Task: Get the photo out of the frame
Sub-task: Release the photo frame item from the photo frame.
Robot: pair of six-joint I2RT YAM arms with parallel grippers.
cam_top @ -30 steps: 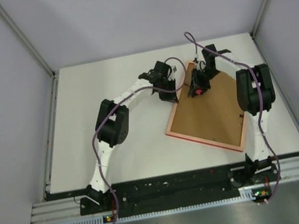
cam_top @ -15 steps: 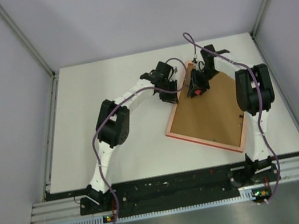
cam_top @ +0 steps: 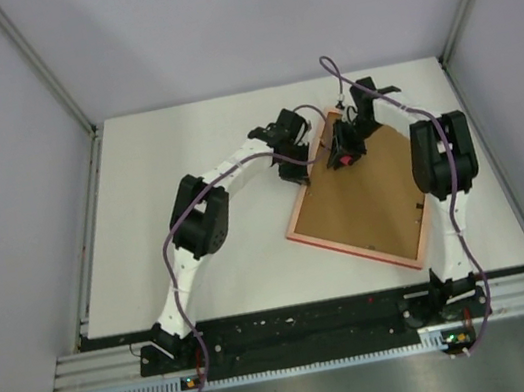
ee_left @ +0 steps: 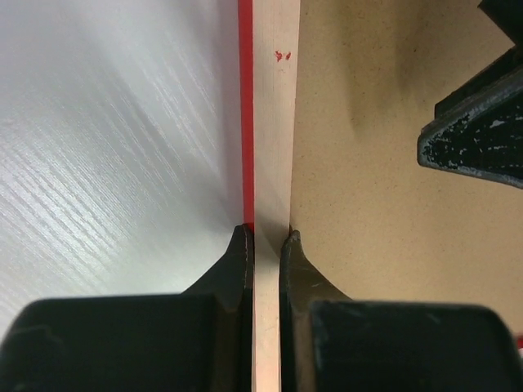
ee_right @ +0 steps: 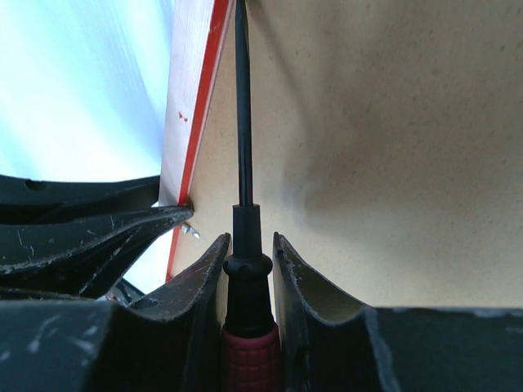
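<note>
Overhead, the frame (cam_top: 360, 204) lies back up on the worktop (cam_top: 204, 267). At the left wrist, the left gripper (ee_left: 267, 237) is clamped on the frame's rim. At the right wrist, the right gripper (ee_right: 250, 238) grips a red-handled screwdriver (ee_right: 242, 122), whose shaft points along the frame's brown back, beside the rim.

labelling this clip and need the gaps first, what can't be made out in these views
- the photo: in no view; the frame lies back up and its brown back covers it
- the screwdriver tip: right wrist view, cut off by the top edge; top view, too small
- any fasteners on the frame's back: top view, too small
</note>
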